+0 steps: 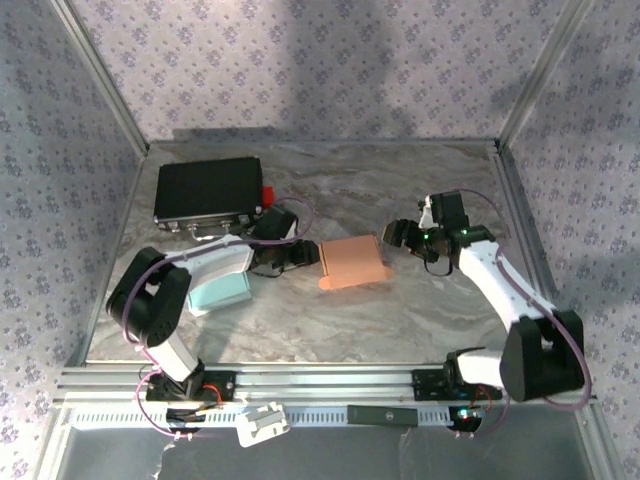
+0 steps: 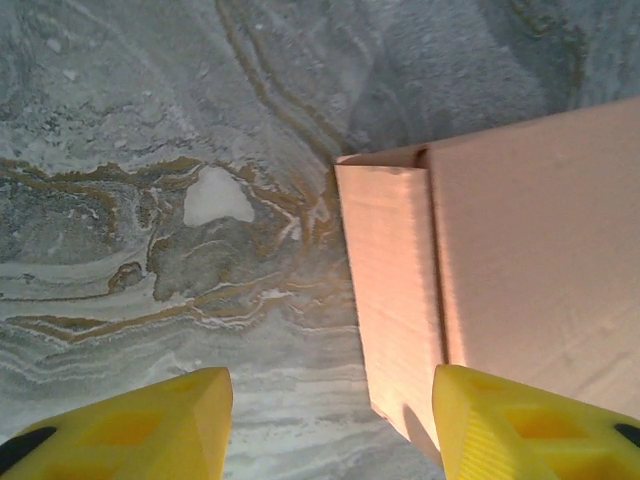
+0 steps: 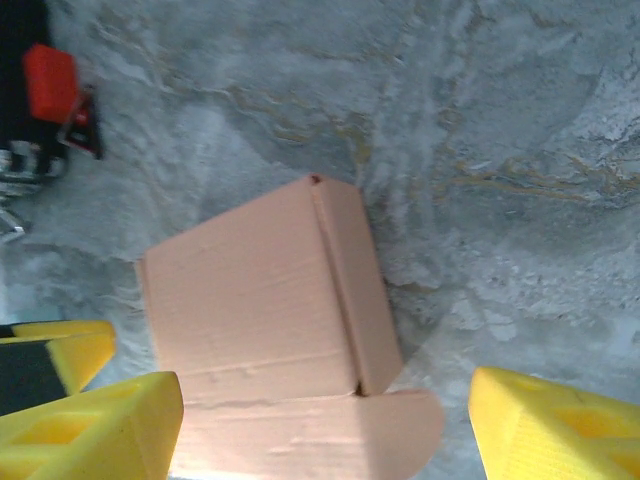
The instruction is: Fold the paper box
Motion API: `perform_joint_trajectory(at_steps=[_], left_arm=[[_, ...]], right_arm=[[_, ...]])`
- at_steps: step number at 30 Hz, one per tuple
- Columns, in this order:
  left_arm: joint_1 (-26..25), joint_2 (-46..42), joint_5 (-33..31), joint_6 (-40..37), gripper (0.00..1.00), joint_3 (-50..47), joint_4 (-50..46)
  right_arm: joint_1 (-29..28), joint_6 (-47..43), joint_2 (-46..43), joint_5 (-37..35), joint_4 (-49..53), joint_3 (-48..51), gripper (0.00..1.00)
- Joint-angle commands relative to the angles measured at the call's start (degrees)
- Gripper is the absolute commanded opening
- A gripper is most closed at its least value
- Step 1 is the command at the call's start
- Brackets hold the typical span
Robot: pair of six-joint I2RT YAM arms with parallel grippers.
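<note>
While left hand (image 2: 330,425) and right hand (image 1: 394,237) gape empty, peach box (image 1: 352,262) shows 2 rounded flaps.

Peach paper box (image 1: 352,262); grey marbled table (image 1: 400,320); black case (image 1: 208,190); floral walls (image 1: 330,60).

1. The paper box (image 1: 352,262) lies flat near the middle of the table (image 1: 420,320).
2. The left gripper (image 1: 298,257) sits at the box's nine o'clock, just beside its edge.
3. The right gripper (image 1: 398,236) stands near, at two o'clock.
4. A flat case (image 1: 208,190) lies at ten o'clock, behind the left gripper.
5. A small block (image 1: 222,291) lies at eight o'clock, under the left arm.
</note>
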State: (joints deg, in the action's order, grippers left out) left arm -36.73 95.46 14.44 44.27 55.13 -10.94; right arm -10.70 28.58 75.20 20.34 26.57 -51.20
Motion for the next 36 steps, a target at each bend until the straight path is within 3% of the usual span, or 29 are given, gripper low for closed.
perform_joint_trajectory(at_steps=[1, 11, 15, 20, 26, 36], left_arm=[[0.5, 1.7, 2.7, 2.2, 0.54, 1.9, 3.4], [-0.2, -0.8, 2.9, 7.4, 0.52, -2.8, 12.3], [-1.0, 2.2, 4.9, 7.2, 0.51, -0.7, 11.8], [-1.1, 4.8, 5.0, 8.4, 0.43, -1.9, 15.2], [-1.0, 5.4, 4.3, 8.8, 0.27, -3.9, 17.4], [0.6, 4.3, 3.6, 10.6, 0.22, -11.0, 23.1]], right_arm=[[0.6, -5.1, 5.6, 4.5, -0.9, -3.2, 0.77], [1.6, -5.6, 16.2, 10.2, -7.5, -2.1, 0.75], [2.0, -5.0, 17.7, 12.3, -10.4, -0.2, 0.75], [2.2, -4.1, 18.9, 14.7, -12.9, 1.0, 0.75], [2.6, -3.3, 19.8, 17.8, -16.0, 3.1, 0.76], [2.8, -1.0, 20.0, 25.1, -22.8, 6.9, 0.77]])
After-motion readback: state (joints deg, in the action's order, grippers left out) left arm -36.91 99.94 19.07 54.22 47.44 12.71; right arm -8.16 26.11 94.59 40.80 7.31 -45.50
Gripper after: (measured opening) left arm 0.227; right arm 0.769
